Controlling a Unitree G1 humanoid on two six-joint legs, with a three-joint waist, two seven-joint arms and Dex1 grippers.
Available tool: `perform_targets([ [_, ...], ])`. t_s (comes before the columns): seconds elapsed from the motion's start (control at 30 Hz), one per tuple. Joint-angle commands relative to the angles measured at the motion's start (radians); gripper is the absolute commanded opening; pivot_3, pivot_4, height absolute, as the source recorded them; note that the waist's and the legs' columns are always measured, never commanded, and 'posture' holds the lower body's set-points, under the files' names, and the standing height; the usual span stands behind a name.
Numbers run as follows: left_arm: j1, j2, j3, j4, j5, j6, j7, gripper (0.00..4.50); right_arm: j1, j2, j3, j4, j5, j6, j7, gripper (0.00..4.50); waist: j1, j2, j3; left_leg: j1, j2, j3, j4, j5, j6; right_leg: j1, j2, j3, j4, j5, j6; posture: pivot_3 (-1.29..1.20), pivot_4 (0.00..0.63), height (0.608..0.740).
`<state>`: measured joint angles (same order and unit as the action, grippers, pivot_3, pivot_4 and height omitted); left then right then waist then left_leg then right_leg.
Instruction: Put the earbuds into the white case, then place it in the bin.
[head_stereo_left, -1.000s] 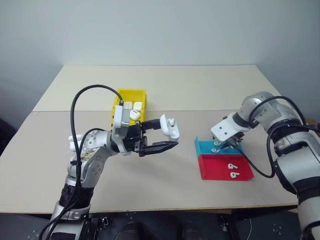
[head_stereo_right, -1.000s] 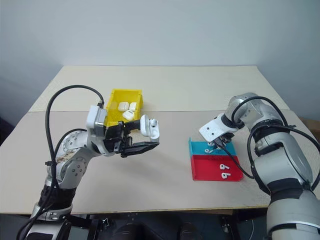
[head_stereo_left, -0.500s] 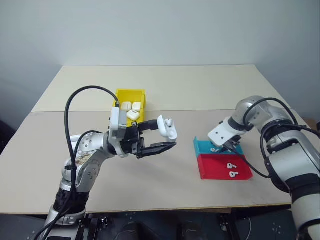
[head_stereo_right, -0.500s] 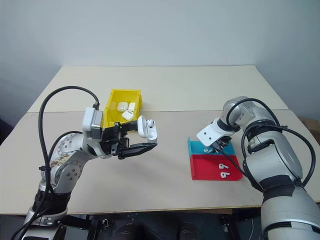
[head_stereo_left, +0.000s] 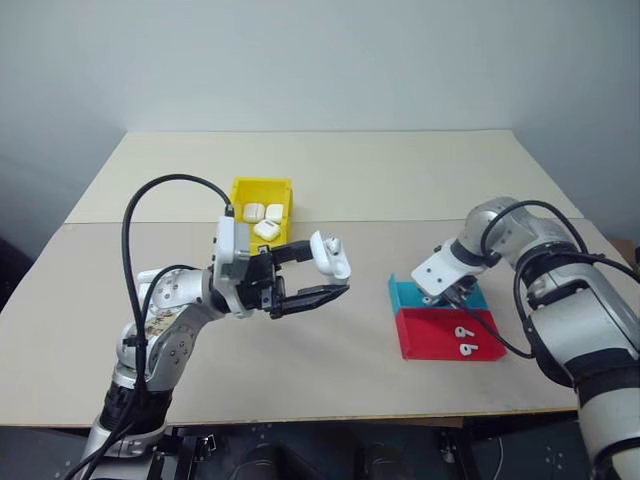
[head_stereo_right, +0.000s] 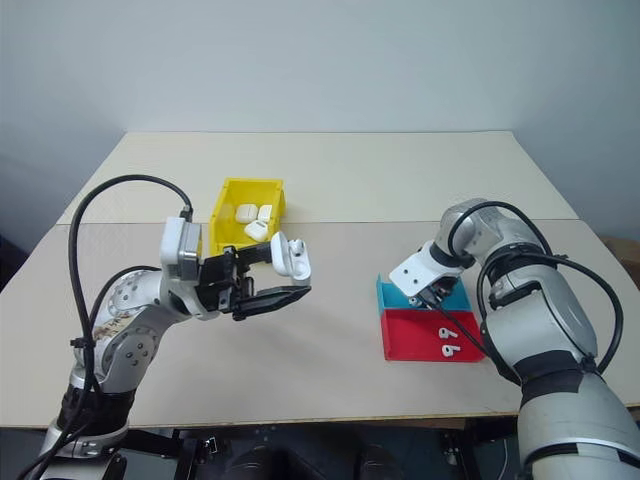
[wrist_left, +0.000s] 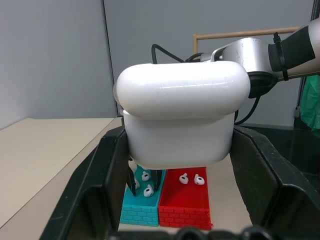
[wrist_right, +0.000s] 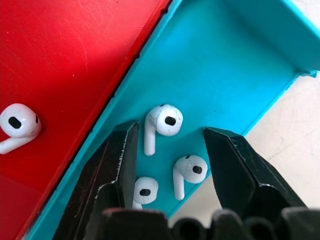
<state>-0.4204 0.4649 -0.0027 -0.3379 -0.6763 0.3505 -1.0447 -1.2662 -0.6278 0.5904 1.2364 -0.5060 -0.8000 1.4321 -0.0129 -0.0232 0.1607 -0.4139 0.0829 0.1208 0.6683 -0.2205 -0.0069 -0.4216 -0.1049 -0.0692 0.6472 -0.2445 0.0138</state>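
So the left claw (head_stereo_left: 325, 276) grips the white case (head_stereo_left: 331, 256) up high, ready for filling, while the right claw (wrist_right: 170, 150) hangs open around earbuds (wrist_right: 162, 122) in the teal tray (wrist_right: 235, 65).

A beige table (head_stereo_left: 400, 180) stood before me against a plain grey wall (head_stereo_left: 320, 60). On it, to my right, a flat teal tray (head_stereo_left: 405, 293) lay touching a flat red tray (head_stereo_left: 430, 335), the red one nearer to me.
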Motion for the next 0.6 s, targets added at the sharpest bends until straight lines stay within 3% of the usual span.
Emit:
perform_targets([
  [0.03,0.007,0.007,0.018,-0.041,-0.027,0.001,0.008,2.77,0.013,0.001,-0.009,-0.001,-0.002,-0.013,-0.001,2.52,0.000,0.000,0.000,0.000,0.000,0.000,0.000,0.000,0.000,0.000,0.000,0.000,0.000,0.000,0.000,0.00,0.150,0.740],
  [0.07,0.009,0.008,0.018,-0.043,-0.027,0.001,0.009,2.77,0.016,0.000,-0.007,-0.001,-0.005,-0.014,-0.005,2.52,0.000,0.000,0.000,0.000,0.000,0.000,0.000,0.000,0.000,0.000,0.000,0.000,0.000,0.000,0.000,0.00,0.150,0.740],
  [0.17,0.012,0.009,0.018,-0.047,-0.028,0.001,0.012,2.77,0.021,0.001,-0.007,-0.002,-0.009,-0.015,-0.009,1.94,0.000,0.000,0.000,0.001,0.000,0.000,0.000,0.000,0.000,0.000,0.000,0.000,0.000,0.000,0.000,0.00,0.150,0.740],
  [0.3,0.012,0.014,0.018,-0.051,-0.032,0.003,0.017,2.77,0.030,0.003,-0.009,-0.004,-0.009,-0.015,-0.008,0.65,-0.001,0.000,0.000,0.003,0.000,0.000,0.000,0.000,0.000,0.003,0.000,0.000,0.000,0.000,0.000,0.00,0.150,0.740],
  [0.6,0.019,0.027,0.018,-0.058,-0.045,0.009,0.020,2.77,0.043,0.008,-0.052,-0.015,0.039,0.033,0.045,0.60,-0.001,0.000,0.000,0.006,0.001,0.000,-0.001,0.000,0.000,0.004,0.001,0.000,0.000,0.000,0.000,0.00,0.150,0.740],
])
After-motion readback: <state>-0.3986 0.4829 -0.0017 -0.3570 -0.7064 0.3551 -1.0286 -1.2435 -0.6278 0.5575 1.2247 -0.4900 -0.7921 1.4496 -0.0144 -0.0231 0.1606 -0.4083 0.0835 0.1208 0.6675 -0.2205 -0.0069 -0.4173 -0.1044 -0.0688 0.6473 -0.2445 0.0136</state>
